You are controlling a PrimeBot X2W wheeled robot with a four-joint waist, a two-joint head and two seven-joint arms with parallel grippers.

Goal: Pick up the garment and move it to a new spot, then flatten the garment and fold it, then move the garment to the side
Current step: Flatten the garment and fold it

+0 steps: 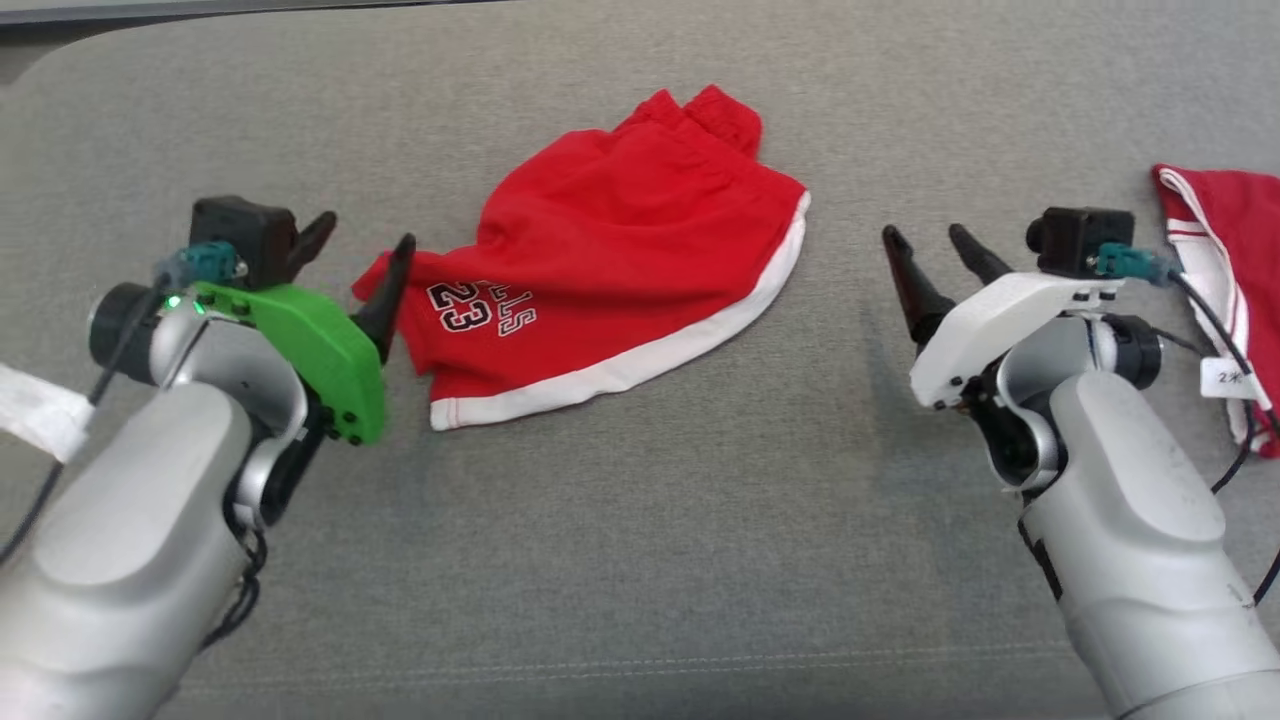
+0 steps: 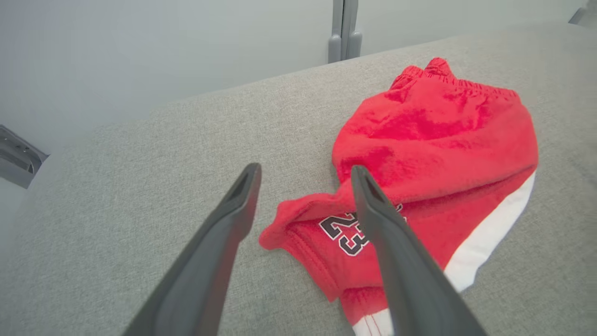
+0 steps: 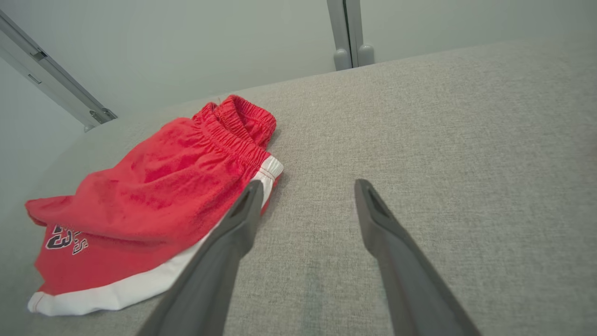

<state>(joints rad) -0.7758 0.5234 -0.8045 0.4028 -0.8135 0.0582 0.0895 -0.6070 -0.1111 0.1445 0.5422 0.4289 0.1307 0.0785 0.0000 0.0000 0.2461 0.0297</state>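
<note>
The garment (image 1: 620, 260) is a pair of red shorts with white trim and a dark "23" print, lying rumpled on the grey fabric surface (image 1: 640, 560). My left gripper (image 1: 365, 240) stands open at the garment's left corner, one finger over the cloth edge, nothing pinched. In the left wrist view the garment (image 2: 433, 154) lies beyond and right of the spread fingers (image 2: 224, 233), and its near corner sits between them. My right gripper (image 1: 930, 245) is open over bare surface to the garment's right. In the right wrist view the garment (image 3: 154, 205) lies to the left of that gripper (image 3: 305, 189).
A second red and white cloth (image 1: 1225, 260) lies at the right edge beside my right arm. Pale walls and a grey post (image 2: 344, 28) stand behind the surface's far edge. Bare grey fabric stretches in front of the garment.
</note>
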